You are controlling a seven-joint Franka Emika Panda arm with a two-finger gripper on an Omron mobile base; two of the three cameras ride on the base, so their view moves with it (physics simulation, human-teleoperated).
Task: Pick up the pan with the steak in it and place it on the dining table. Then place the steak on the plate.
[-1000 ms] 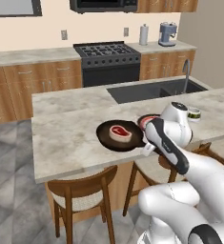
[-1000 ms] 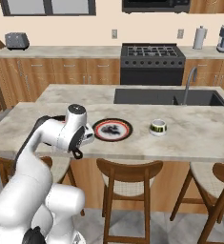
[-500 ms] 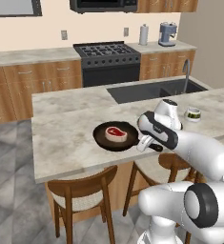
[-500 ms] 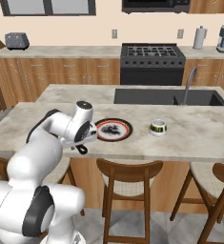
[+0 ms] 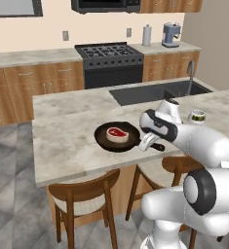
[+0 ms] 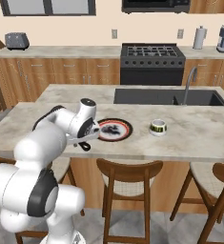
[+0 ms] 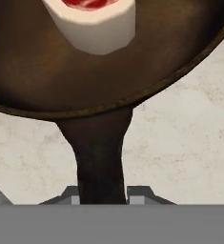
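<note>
The dark pan [image 5: 117, 136] lies low over the dining table [image 5: 62, 141] near its front edge, and the red steak [image 5: 117, 133] with its cream rim sits inside it. My gripper [image 5: 148, 142] is shut on the pan's black handle [image 5: 157, 146]. In the hand view the handle [image 7: 100, 162] runs down between my fingertips [image 7: 70, 195], with the pan [image 7: 46, 71] and the steak [image 7: 92, 21] above. From the right, my gripper [image 6: 83, 141] stands just left of the red-rimmed plate [image 6: 114, 129]; my arm hides the pan there.
A small bowl [image 5: 198, 116] [image 6: 157, 127] stands to the right of the plate. The built-in sink [image 6: 168, 96] with its faucet [image 6: 189, 83] lies behind. Wooden stools [image 5: 84, 194] [image 6: 128, 174] line the table's front edge.
The pan has shifted slightly left along the table with the steak inside. My arm has bent up higher behind the handle, still holding it.
</note>
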